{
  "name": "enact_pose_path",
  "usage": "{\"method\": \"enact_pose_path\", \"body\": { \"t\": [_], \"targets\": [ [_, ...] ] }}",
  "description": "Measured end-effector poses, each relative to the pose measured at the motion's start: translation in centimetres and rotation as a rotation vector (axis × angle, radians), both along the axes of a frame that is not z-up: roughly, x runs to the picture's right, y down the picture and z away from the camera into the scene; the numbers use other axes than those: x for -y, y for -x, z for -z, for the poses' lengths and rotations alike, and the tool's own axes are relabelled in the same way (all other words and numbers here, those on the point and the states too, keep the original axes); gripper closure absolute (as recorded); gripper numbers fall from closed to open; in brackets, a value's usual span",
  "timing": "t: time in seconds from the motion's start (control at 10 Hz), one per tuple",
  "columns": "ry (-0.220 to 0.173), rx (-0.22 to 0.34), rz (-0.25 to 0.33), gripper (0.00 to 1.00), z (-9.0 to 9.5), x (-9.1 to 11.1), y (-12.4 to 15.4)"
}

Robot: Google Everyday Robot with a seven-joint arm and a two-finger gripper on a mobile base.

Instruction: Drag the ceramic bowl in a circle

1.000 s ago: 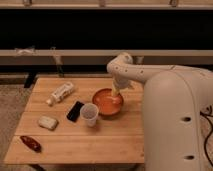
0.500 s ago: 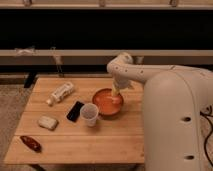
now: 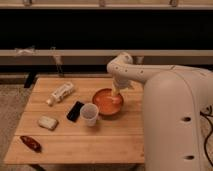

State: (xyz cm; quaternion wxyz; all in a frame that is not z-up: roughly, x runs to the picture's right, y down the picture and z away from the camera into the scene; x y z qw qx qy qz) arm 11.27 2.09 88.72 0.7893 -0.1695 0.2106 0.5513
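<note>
The ceramic bowl (image 3: 106,102) is a round, shallow orange-red bowl with a paler inside. It sits on the wooden table (image 3: 75,140), right of centre. The gripper (image 3: 116,96) hangs from the white arm and is above the bowl at its right side, not touching the rim. A small white cup (image 3: 89,114) stands just left and in front of the bowl, close to its edge.
A black phone (image 3: 75,110) lies left of the cup. A plastic bottle (image 3: 60,93) lies at the back left. A pale wrapped snack (image 3: 48,122) and a dark red packet (image 3: 31,143) lie at the front left. The robot's white body (image 3: 175,125) fills the right side.
</note>
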Motion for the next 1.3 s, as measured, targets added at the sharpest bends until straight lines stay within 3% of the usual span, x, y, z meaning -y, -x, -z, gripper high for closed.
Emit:
{"method": "enact_pose_path", "body": {
  "t": [0.6, 0.9, 1.3],
  "targets": [
    [0.006, 0.007, -0.009, 0.20, -0.1, 0.0, 0.1],
    [0.064, 0.046, -0.047, 0.20, -0.7, -1.5, 0.0],
    [0.171, 0.087, -0.044, 0.20, -2.1, -4.6, 1.5]
  ]
}}
